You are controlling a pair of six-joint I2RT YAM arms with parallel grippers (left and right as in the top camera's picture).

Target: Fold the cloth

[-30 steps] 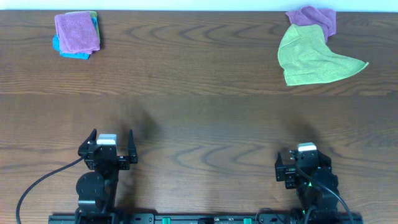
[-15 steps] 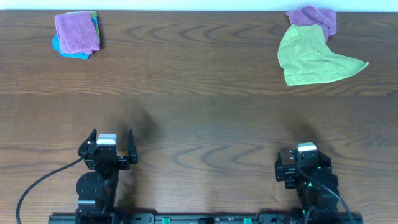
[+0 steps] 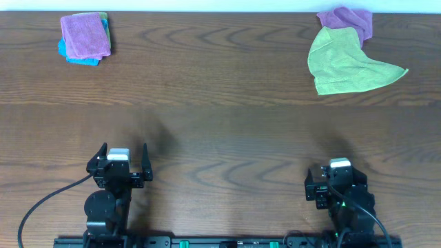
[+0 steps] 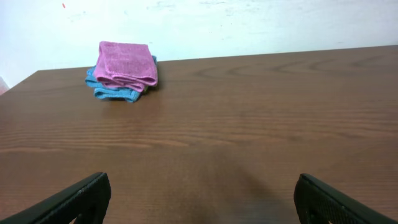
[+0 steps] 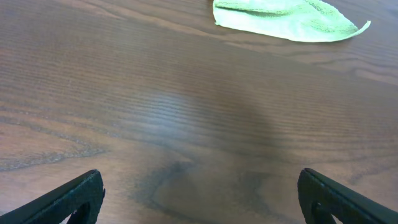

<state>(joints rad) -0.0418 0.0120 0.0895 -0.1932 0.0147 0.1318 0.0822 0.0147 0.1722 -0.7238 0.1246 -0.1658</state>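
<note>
Cloth point(image 3: 348, 65) lies crumpled at far right against a purple cloth point(image 3: 344, 18); left gripper point(image 3: 125, 157) and right gripper point(image 5: 199, 193) sit near, jaws apart and empty, so the right should pinch its near edge and draw it clear.

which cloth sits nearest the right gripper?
The lime-green cloth, loose and unfolded at the far right, closest to the right gripper; the crumpled purple cloth lies just beyond it, the folded purple-and-blue stack far left.
</note>
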